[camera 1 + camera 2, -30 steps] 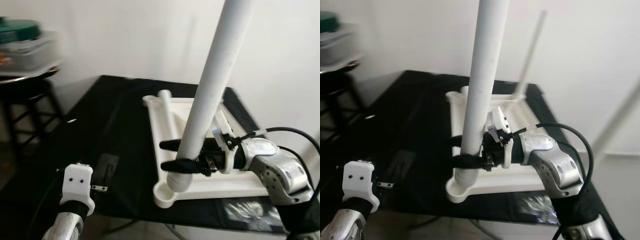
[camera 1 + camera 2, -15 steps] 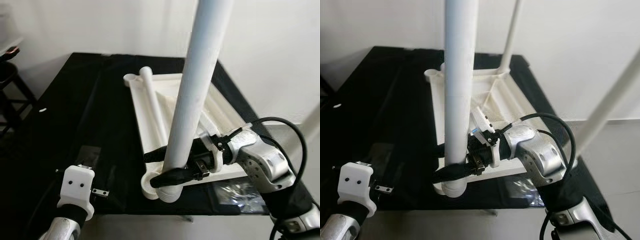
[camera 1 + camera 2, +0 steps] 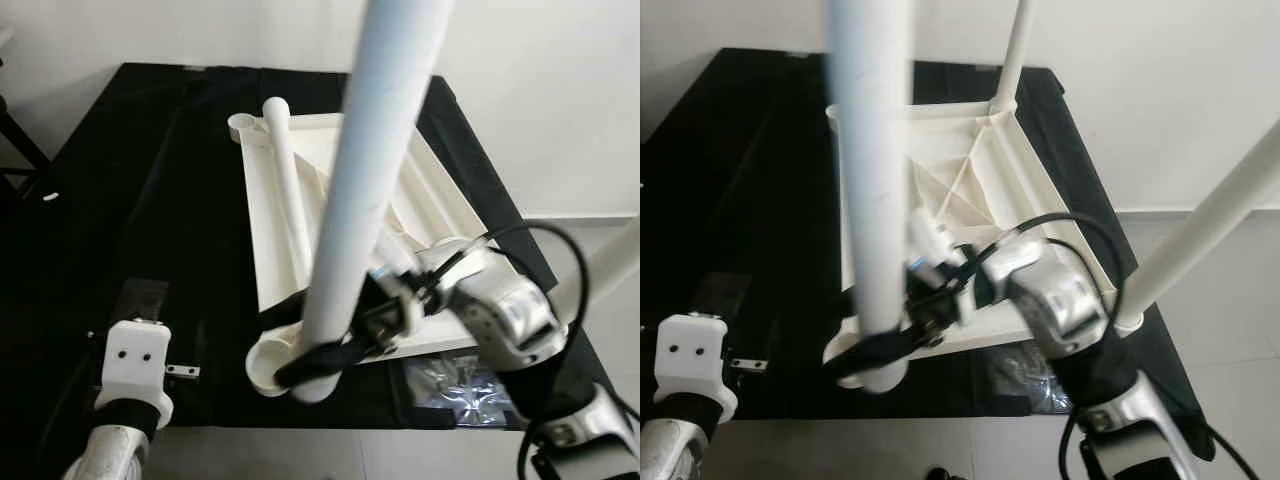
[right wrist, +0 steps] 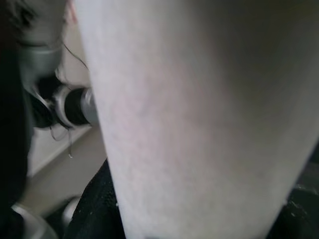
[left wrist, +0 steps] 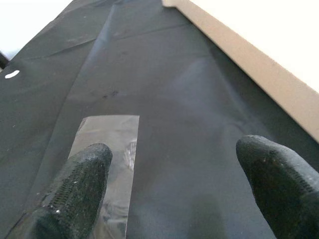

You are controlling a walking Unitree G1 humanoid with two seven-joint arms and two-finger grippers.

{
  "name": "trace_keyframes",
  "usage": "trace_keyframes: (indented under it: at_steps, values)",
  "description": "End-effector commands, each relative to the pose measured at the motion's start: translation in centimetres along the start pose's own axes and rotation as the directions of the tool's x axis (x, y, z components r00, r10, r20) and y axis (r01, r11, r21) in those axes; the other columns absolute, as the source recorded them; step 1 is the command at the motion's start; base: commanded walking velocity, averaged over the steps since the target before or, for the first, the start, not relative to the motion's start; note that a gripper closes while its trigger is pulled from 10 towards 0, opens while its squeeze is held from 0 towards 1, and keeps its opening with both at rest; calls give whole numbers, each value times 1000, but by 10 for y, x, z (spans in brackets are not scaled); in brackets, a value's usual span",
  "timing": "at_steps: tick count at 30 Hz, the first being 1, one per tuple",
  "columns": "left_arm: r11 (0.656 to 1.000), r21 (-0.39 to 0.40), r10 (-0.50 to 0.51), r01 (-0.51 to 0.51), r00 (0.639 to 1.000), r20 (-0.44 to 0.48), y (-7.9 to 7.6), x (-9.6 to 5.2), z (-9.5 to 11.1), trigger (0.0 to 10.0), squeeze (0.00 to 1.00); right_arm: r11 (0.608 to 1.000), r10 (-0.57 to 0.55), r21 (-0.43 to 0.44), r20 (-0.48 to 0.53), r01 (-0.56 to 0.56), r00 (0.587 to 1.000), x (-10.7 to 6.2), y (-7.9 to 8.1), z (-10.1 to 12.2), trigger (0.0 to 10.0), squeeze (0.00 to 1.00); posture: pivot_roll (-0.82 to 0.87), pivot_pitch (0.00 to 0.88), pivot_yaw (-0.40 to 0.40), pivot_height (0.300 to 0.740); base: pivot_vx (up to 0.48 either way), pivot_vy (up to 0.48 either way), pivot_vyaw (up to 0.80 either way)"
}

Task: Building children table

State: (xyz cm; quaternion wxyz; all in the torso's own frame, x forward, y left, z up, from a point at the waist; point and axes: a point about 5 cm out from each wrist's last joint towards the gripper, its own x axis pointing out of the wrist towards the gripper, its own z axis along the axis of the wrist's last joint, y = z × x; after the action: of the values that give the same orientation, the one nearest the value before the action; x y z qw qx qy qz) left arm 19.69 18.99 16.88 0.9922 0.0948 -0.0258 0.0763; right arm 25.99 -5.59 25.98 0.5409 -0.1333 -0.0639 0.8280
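Note:
The white table top (image 3: 262, 215) lies upside down on a black cloth. My right gripper (image 3: 315, 347) is shut on a thick white leg (image 3: 355, 190), gripping it near the lower end. That end hangs at the near left corner socket (image 3: 262, 366); whether it sits in the socket is hidden. A second leg (image 3: 287, 195) lies across the table top. Two more legs stand in the far right (image 3: 1014, 55) and near right (image 3: 1200, 225) corners. My left gripper (image 5: 174, 186) is open and low over the cloth, left of the table top.
A clear plastic bag (image 3: 455, 388) lies on the cloth by the near right corner. Another clear plastic piece (image 5: 107, 149) lies under the left gripper. The cloth's front edge (image 3: 330, 428) is close, with pale floor (image 3: 1230, 330) to the right.
The camera has moved closer and now looks down more steeply. My right gripper still holds the leg by the near left corner. The left arm stays low.

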Motion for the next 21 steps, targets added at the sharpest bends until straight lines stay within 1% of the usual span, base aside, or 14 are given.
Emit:
trace_keyframes:
  at_steps: [1, 2, 3, 4, 10, 13, 15, 21]
  values:
    - [999, 16, 30, -30, 999, -32, 4, -3, -4, 10000, 0, 1000, 9, -18, -12, -9, 1000, 4, 2, -3, 10000, 0, 18, 282, -96, 740, 0, 0, 0]
    - [999, 21, 34, -34, 999, -34, 5, -3, -4, 10000, 0, 1000, 7, -20, -17, -7, 1000, 6, 1, -5, 10000, 0, 18, 282, -96, 740, 0, 0, 0]
    - [999, 8, 34, -34, 999, -27, 5, -3, -3, 10000, 0, 1000, -11, -19, -20, 10, 1000, 8, -3, -8, 10000, 0, 21, 287, -97, 740, 0, 480, 0]
    - [999, 5, 34, -34, 999, -30, 5, -4, -2, 10000, 0, 1000, -20, -16, -21, 19, 1000, 9, -7, -11, 10000, 0, 22, 290, -98, 740, 0, 0, 0]
    - [999, 15, 36, -35, 999, -32, 4, -6, 0, 10000, 0, 1000, -18, -11, -21, 18, 1000, 10, -11, -14, 10000, 0, 29, 307, -104, 740, 0, 0, 0]
    - [999, 33, 39, -38, 999, -28, 5, -7, 2, 10000, 0, 1000, -22, -6, -21, 21, 1000, 7, -15, -14, 10000, 0, 28, 319, -105, 740, 0, 0, 0]
    - [998, 54, 43, -41, 999, -25, 5, -8, 3, 10000, 0, 1000, -24, 3, -28, 24, 999, 1, -20, -14, 10000, 0, 28, 327, -107, 740, 0, 0, 0]
    - [997, 55, 48, -46, 999, -21, 6, -10, 4, 10000, 0, 1000, -10, 7, -49, 11, 999, -7, -25, -15, 10000, 0, 28, 333, -110, 740, 0, 0, 0]
